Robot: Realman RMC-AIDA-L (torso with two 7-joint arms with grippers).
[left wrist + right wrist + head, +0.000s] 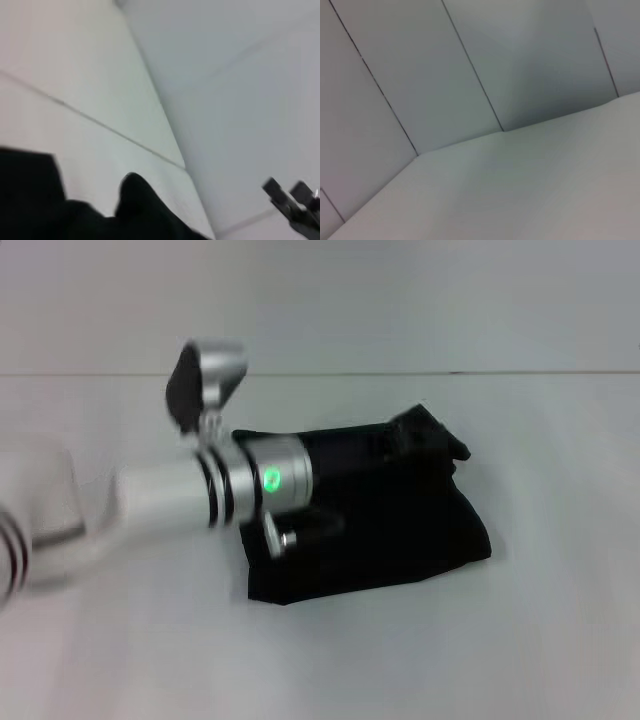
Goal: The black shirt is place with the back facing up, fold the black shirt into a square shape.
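Shirt (400, 530) nearly square on worktop (560, 640). Left claw (345, 490) over it, grip unclear; flatten the bunched far corner.

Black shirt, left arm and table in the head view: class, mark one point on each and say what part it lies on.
black shirt (400, 530): head view, the middle of the folded cloth.
left arm (160, 498): head view, its white forearm.
table (540, 640): head view, a bare patch near the shirt.

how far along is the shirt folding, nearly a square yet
Mostly done: the black shirt lies on the table as a compact, roughly rectangular bundle. In hand: the left arm reaches over its near-left part. Left: the far right corner bunches up unevenly, so it needs flattening. The right arm is out of the head view.
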